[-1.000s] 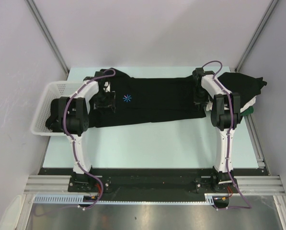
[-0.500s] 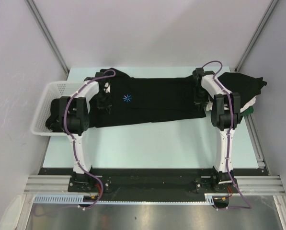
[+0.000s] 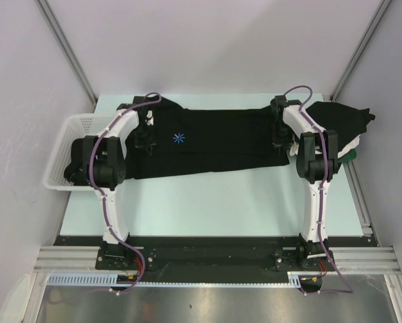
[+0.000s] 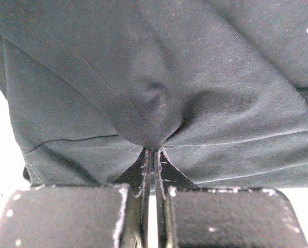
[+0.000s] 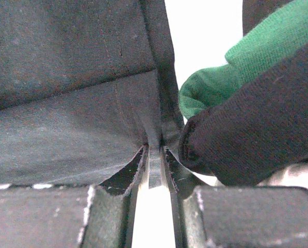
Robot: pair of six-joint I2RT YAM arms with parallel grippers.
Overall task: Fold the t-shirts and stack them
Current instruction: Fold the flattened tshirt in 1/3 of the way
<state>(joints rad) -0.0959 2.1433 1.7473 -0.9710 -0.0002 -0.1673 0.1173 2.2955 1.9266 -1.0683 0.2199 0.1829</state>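
Observation:
A black t-shirt with a small blue starburst mark lies spread lengthwise across the back of the table. My left gripper is at its left end, shut on a pinched fold of the black cloth, which bunches at the fingertips. At the right end, my right gripper is shut on a thin fold of the same shirt. A pile of other t-shirts, black on top with white and green beneath, sits at the back right.
A white mesh basket stands at the table's left edge beside the left arm. The shirt pile lies close against the right gripper. The pale green tabletop stretches in front of the shirt. Grey walls enclose the back and sides.
My left gripper has gone from open to shut, pinching the shirt's left end, and has shifted slightly toward the back. The right gripper and the shirt have stayed in place.

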